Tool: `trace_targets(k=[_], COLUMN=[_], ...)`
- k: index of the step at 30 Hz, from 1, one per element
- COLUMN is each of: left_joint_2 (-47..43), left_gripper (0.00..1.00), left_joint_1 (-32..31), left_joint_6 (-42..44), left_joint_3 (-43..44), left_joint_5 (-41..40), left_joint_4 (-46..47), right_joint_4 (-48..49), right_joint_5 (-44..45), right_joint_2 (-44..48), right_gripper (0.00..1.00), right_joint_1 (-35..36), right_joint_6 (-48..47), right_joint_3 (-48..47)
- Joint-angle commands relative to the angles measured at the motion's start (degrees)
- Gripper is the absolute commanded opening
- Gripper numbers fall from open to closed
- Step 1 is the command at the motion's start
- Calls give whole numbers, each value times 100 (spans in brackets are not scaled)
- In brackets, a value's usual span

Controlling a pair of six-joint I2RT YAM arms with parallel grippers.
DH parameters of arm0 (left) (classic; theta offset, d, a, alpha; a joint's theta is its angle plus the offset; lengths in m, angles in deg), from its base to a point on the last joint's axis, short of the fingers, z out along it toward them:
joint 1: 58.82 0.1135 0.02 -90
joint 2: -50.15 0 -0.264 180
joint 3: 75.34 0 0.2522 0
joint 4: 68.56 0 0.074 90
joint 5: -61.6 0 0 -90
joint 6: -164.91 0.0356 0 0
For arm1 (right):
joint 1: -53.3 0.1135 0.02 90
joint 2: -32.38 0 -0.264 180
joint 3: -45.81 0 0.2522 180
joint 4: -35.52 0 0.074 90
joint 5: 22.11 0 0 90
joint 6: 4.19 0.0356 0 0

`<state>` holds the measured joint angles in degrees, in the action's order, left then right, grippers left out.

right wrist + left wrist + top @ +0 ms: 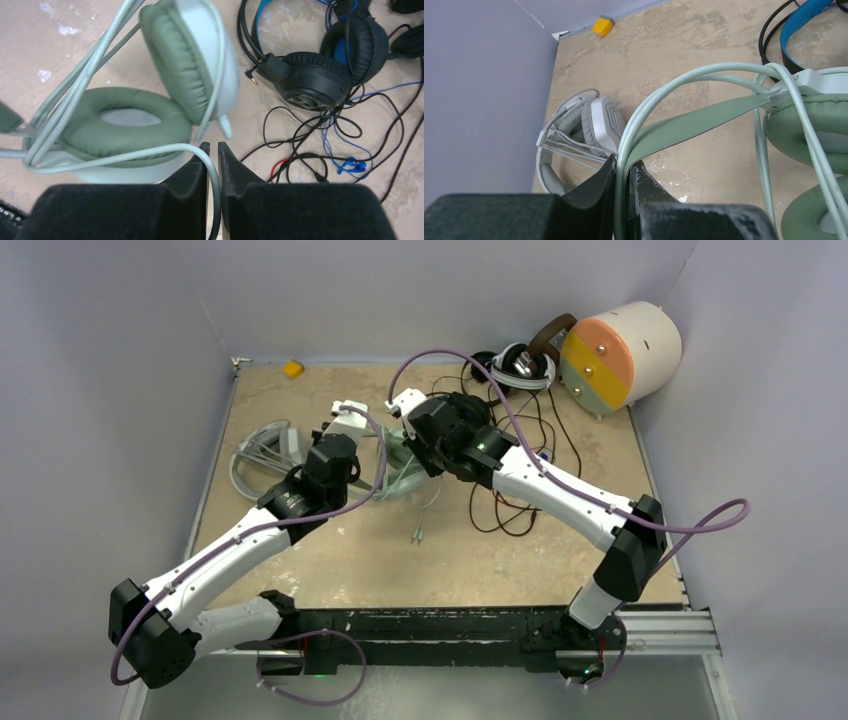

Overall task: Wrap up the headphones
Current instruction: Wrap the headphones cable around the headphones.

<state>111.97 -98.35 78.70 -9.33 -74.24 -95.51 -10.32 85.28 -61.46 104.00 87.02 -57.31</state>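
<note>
Both arms bend inward at the top view's centre. The left gripper (621,167) clamps the flat matte headband (694,125) of the mint-green headset (185,65). The right gripper (212,150) brackets its smooth cable (150,152), but I cannot tell if it pinches. The cushions are padded ovals.

Soft, even light from above fills all three views, and nothing is dim. In the overhead view the desk (420,570) carries only faint, blurred shadows beneath the arms. The cream cylinder (640,335) at upper right shows a mild sheen without glare. In the wrist views the left claw (624,167) and right claw (212,150) blur at the bottom edge, while the mint-green headset (175,65) beyond is sharp.
</note>
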Motion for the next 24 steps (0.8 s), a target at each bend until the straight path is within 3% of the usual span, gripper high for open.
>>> trace_targets(k=[1, 15, 24], left_joint_2=[-39, -93, -368], left_gripper=[0, 0, 0], left_joint_1=[-43, -40, -38], left_joint_6=[155, -42, -169], left_joint_3=[248, 404, 457], left_joint_5=[158, 800, 1384], left_joint_4=[-294, -627, -1017], right_joint_4=[525, 1027, 897], right_joint_5=[808, 1375, 475], right_joint_2=[129, -97, -301], right_gripper=[13, 20, 21], right_joint_1=[-114, -168, -872], right_joint_6=[-264, -735, -509], right_joint_3=[-336, -420, -547])
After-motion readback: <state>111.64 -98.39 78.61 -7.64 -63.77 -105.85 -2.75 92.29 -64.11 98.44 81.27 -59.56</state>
